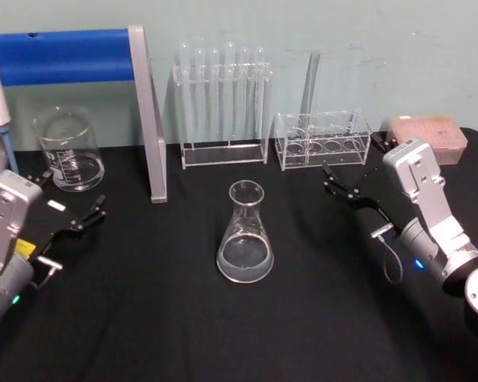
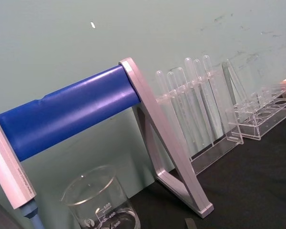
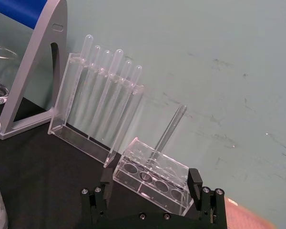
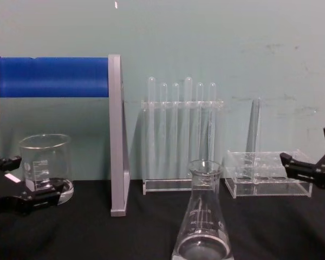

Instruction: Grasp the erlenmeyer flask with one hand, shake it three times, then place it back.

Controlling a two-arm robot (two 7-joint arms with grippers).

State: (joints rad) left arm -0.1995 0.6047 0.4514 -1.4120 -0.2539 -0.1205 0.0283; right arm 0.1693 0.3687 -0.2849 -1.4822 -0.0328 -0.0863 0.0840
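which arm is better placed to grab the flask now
Probably right, narrowly. The erlenmeyer flask stands untouched mid-table. The right gripper, open, points toward the low rack, with the flask off to its left; the left gripper, also open, sits by the beaker.

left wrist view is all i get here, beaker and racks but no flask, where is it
Observer: The erlenmeyer flask stands upright on the black table, mid-table, in front of the tall test tube rack.
Operator: anything holding it
Observer: No. The left gripper is open near the beaker; the flask stands apart from it.
Operator: and the right one
Observer: The right gripper is open too, just in front of the low rack, clear of the flask.
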